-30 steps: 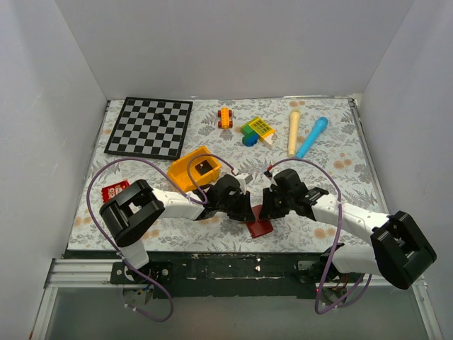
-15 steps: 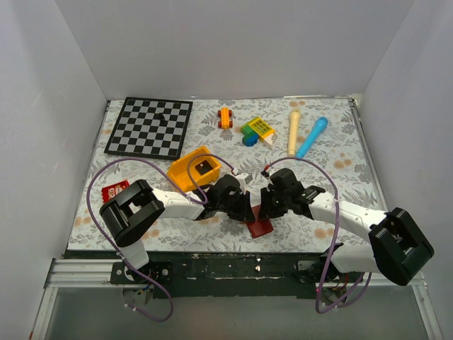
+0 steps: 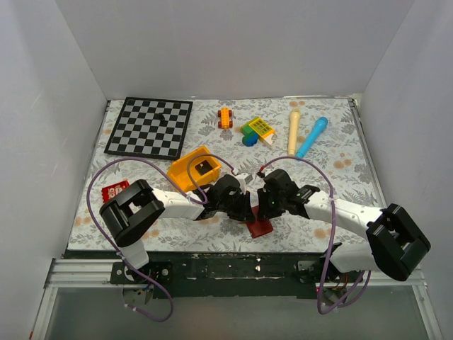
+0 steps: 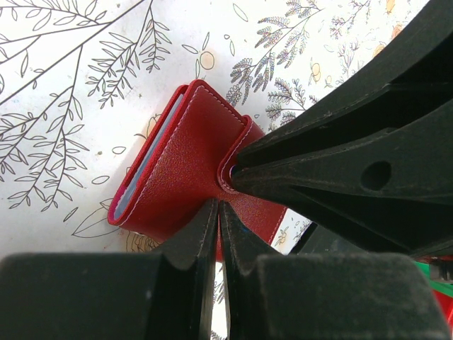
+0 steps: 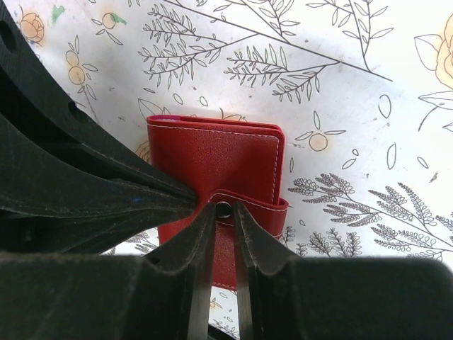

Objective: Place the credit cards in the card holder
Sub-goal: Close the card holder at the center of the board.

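The maroon card holder lies folded shut on the floral cloth near the front edge, with pale blue pockets showing at its edge in the left wrist view. My left gripper is shut, with its tips resting on the case's cover. My right gripper is closed narrowly on the snap tab, and the metal stud shows between its tips. Both grippers meet over the case in the top view, the left gripper and the right gripper. A small flat black card lies in the yellow bin.
The yellow bin stands just behind the left gripper. A chessboard lies at the back left. A toy car, blocks, a cream stick and a blue stick lie at the back. A red item lies at the left.
My right arm has shifted a little left, bringing its gripper closer over the card holder. The left arm and the case have not moved.
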`<state>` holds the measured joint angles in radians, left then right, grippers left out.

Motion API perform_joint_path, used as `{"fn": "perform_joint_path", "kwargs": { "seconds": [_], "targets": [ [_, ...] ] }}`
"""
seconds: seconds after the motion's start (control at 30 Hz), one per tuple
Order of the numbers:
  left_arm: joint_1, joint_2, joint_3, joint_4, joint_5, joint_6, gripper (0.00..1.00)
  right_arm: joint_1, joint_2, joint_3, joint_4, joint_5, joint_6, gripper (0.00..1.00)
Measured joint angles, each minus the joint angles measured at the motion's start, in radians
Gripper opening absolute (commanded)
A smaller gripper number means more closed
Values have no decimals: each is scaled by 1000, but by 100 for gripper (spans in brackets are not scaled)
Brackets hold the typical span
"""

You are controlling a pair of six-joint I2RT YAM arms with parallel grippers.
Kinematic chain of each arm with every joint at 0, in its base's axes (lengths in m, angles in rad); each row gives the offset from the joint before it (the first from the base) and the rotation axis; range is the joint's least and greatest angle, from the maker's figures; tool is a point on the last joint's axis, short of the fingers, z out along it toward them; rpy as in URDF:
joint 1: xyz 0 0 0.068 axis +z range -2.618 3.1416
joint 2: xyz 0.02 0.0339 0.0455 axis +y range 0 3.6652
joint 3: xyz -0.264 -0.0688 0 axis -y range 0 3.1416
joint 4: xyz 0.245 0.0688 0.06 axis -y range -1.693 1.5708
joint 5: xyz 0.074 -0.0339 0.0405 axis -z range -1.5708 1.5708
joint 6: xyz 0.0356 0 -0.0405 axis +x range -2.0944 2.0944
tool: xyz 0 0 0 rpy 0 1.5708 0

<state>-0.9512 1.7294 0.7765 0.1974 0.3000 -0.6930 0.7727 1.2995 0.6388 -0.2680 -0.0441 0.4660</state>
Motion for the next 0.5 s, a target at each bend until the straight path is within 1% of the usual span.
{"fn": "perform_joint_path", "kwargs": {
  "seconds": [0.5],
  "targets": [
    [0,1,0,2,1,0,5,9,-54,1,-87,23,0,24]
  ]
}}
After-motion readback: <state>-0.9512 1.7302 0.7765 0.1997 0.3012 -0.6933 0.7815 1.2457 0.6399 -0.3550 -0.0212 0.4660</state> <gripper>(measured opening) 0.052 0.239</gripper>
